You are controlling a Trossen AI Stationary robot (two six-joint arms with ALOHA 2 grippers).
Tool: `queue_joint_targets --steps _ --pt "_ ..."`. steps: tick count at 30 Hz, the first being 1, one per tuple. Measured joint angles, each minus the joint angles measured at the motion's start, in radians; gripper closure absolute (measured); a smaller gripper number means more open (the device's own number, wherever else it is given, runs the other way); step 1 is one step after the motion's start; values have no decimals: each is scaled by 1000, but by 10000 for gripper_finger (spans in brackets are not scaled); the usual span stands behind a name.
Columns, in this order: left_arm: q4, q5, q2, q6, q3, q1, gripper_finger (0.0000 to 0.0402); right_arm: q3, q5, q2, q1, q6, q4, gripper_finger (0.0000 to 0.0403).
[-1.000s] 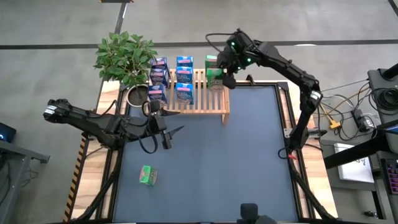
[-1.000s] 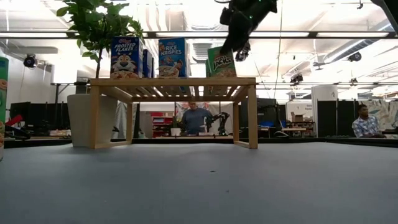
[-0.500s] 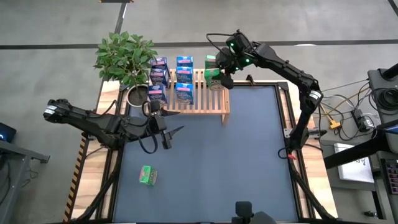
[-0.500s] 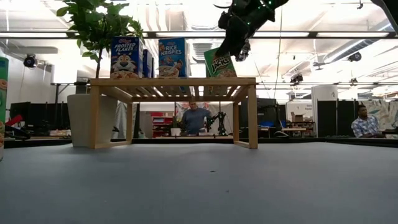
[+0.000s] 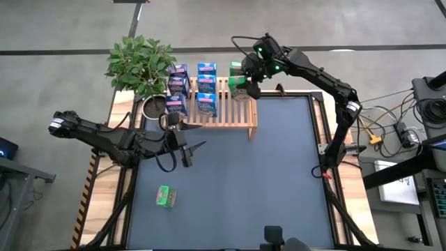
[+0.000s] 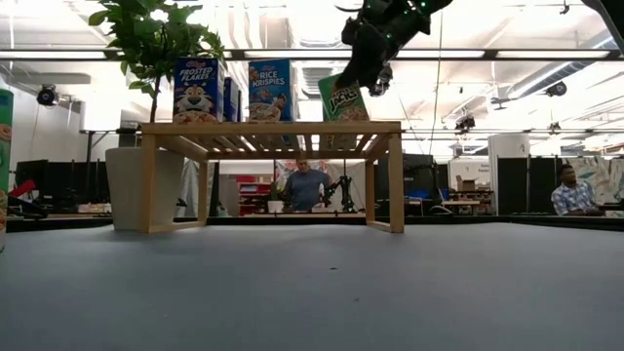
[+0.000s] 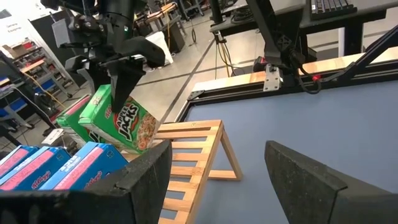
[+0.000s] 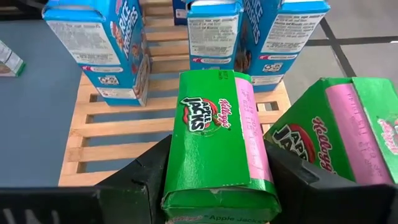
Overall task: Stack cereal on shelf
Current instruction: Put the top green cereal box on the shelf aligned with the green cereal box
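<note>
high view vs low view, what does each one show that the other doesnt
Only the high view shows the left gripper, open and empty over the mat, and a loose green box lying near the mat's front left. Only the low view shows the room behind: a person seen under the shelf and another person at far right. It also makes the tilt of the held box plain. Both show the wooden shelf, the plant, blue boxes standing on the slats, and the right gripper holding a green cereal box above the shelf's right end.
</note>
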Motion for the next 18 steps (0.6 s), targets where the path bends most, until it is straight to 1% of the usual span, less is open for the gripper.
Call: queue_joint_targets --steps 7,13,18 --pt "6 0 0 0 1 0 161 0 -51 -1 5 6 -2 253" --pt "10 0 0 0 1 0 161 0 -54 -1 11 -8 13 257" --pt "10 0 0 0 1 0 161 -45 -122 -16 25 -8 79 260"
